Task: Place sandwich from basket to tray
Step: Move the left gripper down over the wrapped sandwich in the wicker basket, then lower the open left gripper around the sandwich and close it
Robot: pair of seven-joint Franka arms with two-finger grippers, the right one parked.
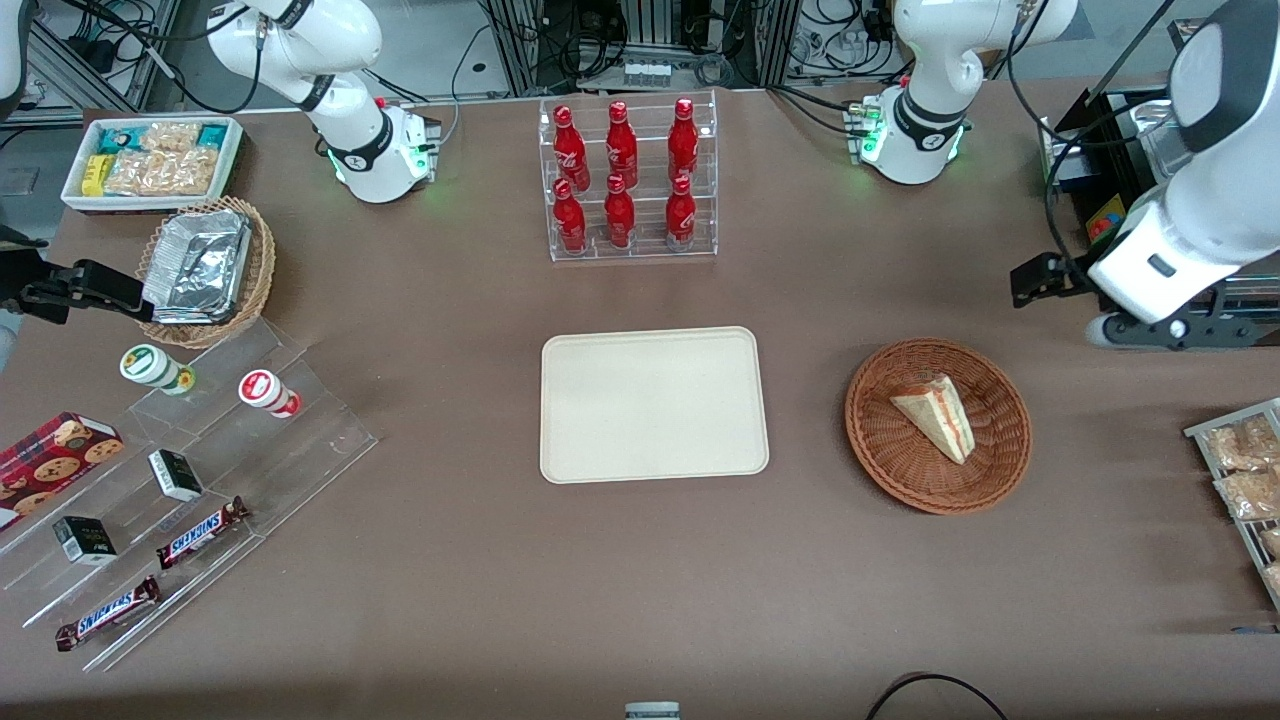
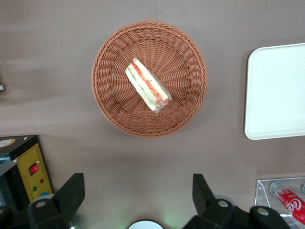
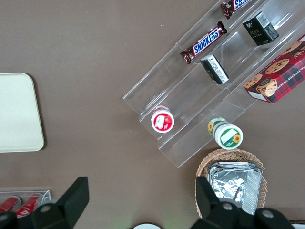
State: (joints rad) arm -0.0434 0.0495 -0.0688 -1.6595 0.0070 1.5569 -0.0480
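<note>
The sandwich (image 1: 935,412) (image 2: 147,86), a pale wedge with red and green filling, lies inside the round reddish-brown basket (image 1: 880,450) (image 2: 109,105). The cream tray (image 1: 653,405) (image 2: 279,90) sits flat on the table beside the basket, toward the parked arm's end, with nothing on it. My gripper (image 1: 1030,283) (image 2: 137,183) hangs open above the table. It is apart from the basket, a little farther from the front camera and toward the working arm's end. Nothing is between its fingers.
A clear rack of red bottles (image 1: 628,180) stands farther from the front camera than the tray. A wire rack of snack packets (image 1: 1245,470) sits at the working arm's end. A stepped acrylic display (image 1: 190,470), a foil-filled tan basket (image 1: 205,270) and a white bin (image 1: 150,160) lie toward the parked arm's end.
</note>
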